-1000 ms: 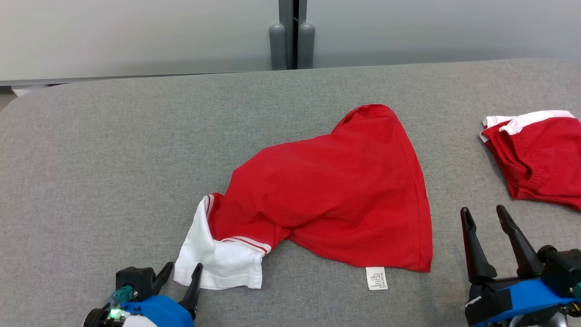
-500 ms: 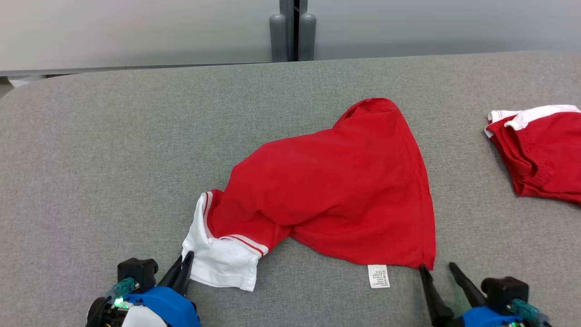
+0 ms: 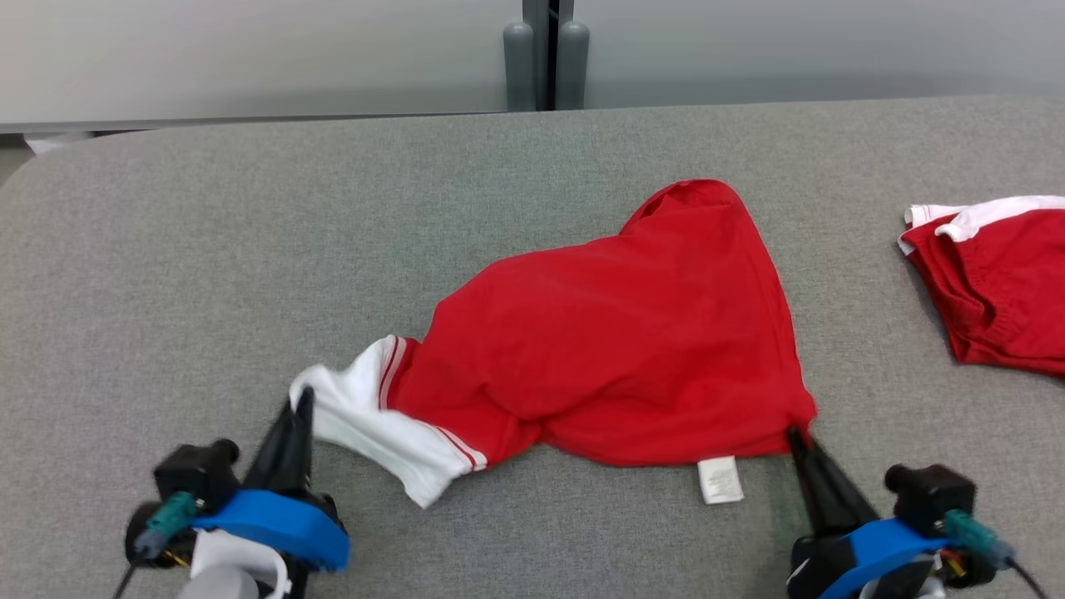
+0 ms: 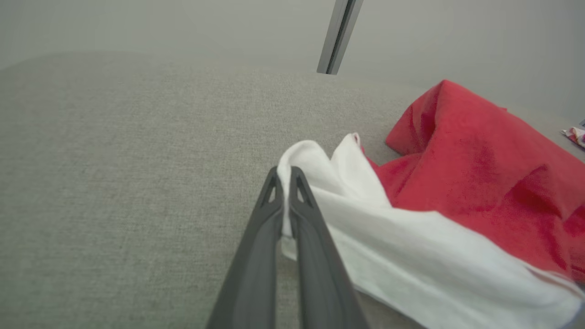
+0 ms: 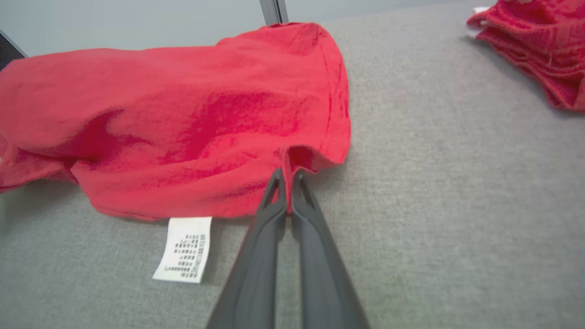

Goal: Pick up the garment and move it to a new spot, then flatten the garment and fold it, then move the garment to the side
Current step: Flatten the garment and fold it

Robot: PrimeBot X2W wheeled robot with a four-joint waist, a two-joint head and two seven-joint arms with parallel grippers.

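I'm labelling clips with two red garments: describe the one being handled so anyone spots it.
On the grey table, look to the middle for a big red garment. Unlike the red pile at the right edge, it has a white sleeve and a care label at its near hem.

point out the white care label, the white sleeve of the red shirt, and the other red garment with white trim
white care label (image 3: 720, 480): head view, middle of the tag
white sleeve (image 3: 366, 416): head view, middle of the sleeve
other red garment (image 3: 998, 283): head view, its red cloth
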